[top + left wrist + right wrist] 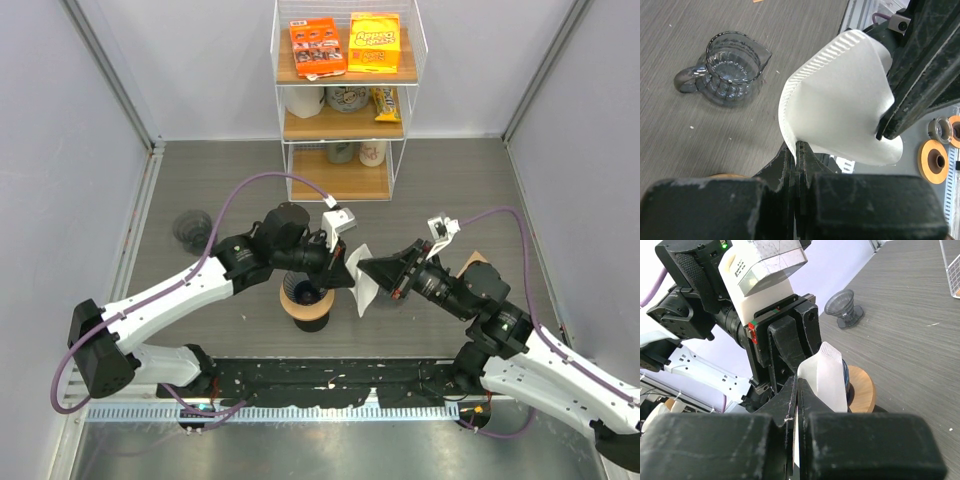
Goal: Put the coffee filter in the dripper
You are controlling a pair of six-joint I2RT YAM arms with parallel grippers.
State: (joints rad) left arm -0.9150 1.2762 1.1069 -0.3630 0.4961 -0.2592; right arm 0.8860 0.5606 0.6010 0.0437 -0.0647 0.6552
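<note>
Over the table [450, 180], left gripper [348, 268] and right gripper [368, 268] pinch filter [364, 296].

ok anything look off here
The coffee filter hangs in mid-air, pinched by both the left tool and the right tool at once, and it is bowed between them rather than lying flat.
</note>
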